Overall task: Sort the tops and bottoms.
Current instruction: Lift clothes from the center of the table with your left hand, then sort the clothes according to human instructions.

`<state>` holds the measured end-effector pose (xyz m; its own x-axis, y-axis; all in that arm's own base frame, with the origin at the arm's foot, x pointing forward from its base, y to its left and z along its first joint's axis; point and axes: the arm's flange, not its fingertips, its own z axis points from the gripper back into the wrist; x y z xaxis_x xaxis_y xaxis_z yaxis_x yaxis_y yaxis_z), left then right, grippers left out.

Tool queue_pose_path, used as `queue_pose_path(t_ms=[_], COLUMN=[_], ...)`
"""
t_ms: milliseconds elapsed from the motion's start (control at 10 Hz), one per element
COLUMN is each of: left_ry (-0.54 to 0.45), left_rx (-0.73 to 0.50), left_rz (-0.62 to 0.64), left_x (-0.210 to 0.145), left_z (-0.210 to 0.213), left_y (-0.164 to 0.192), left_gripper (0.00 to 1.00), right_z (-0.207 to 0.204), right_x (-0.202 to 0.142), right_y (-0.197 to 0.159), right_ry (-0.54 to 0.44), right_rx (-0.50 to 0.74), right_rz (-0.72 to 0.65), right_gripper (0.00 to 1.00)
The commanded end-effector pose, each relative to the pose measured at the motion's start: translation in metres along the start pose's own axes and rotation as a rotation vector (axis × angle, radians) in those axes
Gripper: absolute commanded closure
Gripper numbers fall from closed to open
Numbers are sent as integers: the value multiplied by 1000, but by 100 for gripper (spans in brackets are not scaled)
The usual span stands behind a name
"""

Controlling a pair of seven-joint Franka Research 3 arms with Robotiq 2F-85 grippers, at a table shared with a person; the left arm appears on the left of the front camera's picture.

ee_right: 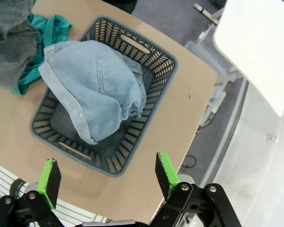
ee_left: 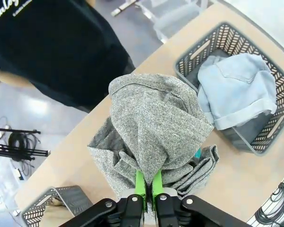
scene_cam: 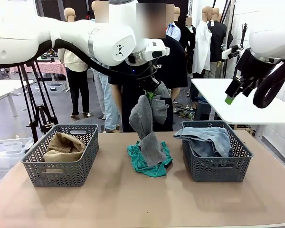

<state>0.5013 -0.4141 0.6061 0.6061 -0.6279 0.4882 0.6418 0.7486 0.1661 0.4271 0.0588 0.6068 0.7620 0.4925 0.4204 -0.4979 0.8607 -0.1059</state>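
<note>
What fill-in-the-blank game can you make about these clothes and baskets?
The left gripper, pinching the soft heather-grey tee, is ____.
The faded light blue denim bottoms lie in the grey plastic basket on the robot's ____.
The right gripper is ____.
Missing words: shut; right; open.

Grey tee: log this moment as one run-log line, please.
left hand shut on grey tee, lifted, tail on teal tee | right hand open, raised | denim in right basket | tan top in left basket

Left pincer (ee_left: 148, 182) tight together, high over the middle; right pincer (ee_right: 105, 174) wide apart, aloft at the right.
</note>
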Motion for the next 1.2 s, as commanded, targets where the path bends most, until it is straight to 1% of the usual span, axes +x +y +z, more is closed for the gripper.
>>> queue_pose_path(t_ms=[0, 1100], left_ry=[2, 2], left_rx=[8, 8], left_rz=[2, 2], left_x=[-1, -1], left_z=[4, 4], left_y=[2, 2], left_gripper=[100, 100], right_z=[-1, -1], right_x=[0, 0], right_y=[1, 1], right_ry=[11, 11], right_rx=[-21, -21], right_rz=[-11, -11], right_gripper=[0, 0])
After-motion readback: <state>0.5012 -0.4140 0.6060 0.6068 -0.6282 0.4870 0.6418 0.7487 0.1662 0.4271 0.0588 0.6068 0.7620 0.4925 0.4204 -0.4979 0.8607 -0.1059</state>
